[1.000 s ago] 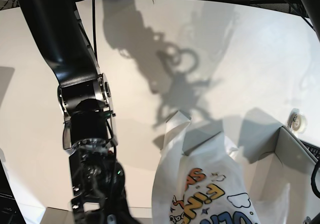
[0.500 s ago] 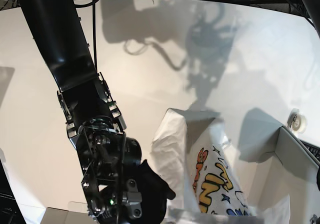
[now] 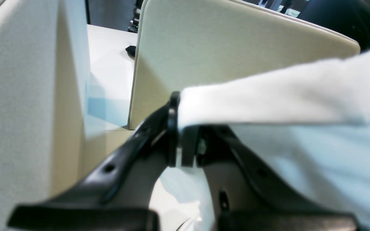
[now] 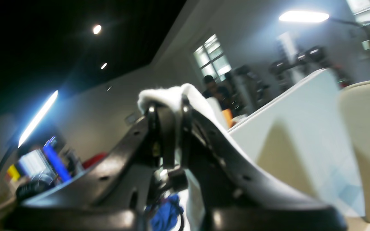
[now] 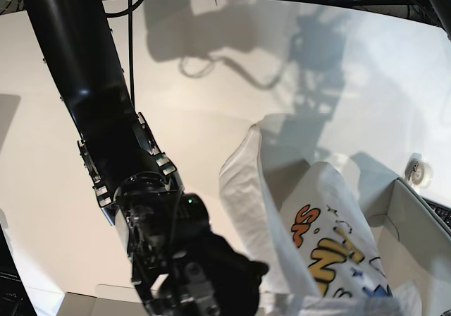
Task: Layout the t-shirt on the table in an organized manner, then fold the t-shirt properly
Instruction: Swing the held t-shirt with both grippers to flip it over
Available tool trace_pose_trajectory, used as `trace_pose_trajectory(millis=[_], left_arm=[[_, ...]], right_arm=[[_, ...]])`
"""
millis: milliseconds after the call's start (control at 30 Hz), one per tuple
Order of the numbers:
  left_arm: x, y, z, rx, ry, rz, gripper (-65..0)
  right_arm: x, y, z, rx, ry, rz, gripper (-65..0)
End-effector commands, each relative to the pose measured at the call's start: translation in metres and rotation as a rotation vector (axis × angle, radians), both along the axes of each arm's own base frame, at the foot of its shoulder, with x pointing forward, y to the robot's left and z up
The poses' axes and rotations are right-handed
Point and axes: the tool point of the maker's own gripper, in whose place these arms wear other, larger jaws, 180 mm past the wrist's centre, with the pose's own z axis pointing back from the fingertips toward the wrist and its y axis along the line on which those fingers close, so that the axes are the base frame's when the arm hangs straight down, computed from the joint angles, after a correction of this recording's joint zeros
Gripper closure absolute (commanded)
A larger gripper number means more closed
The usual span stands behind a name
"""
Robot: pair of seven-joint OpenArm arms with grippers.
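The t-shirt [image 5: 310, 224] has been raised further above the desk [image 5: 211, 118]; white cloth is clamped in both tools, left [image 3: 180, 128] and right [image 4: 169, 109].

We see our left claw [image 3: 181, 128] pinched tight on a white fold of the t-shirt [image 3: 268, 96]. Our right claw [image 4: 169, 109] clamps white cloth too, and our right arm [image 5: 106, 125] slants low across the base view.
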Motion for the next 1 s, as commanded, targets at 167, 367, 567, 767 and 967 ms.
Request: trace_pose_trajectory(millis=[167,367,567,767,967], left_arm=[[-0.005,0.011,0.029,-0.011,-0.067,0.033,0.0],[-0.005,0.01,0.028,-0.007,-0.064,0.031,0.0],[-0.005,0.01,0.03,-0.008,-0.073,0.033,0.0],[-0.003,0.018,0.041,-0.045,-0.123,0.082,0.0],[-0.001,0.019,0.039,-0.051,-0.126,0.092,0.0]], right_arm=[[-0.032,0.041,-0.015,-0.111,-0.07,0.073,0.0],[-0.018,0.082,-0.073,-0.299,-0.025,0.065,0.0],[0.017,0.08,-0.088,-0.317,0.048,0.003,0.0],[0.026,0.032,-0.017,0.0,0.005,-0.046,0.0],[0.017,0.017,0.005,0.125,-0.007,-0.006,0.0]])
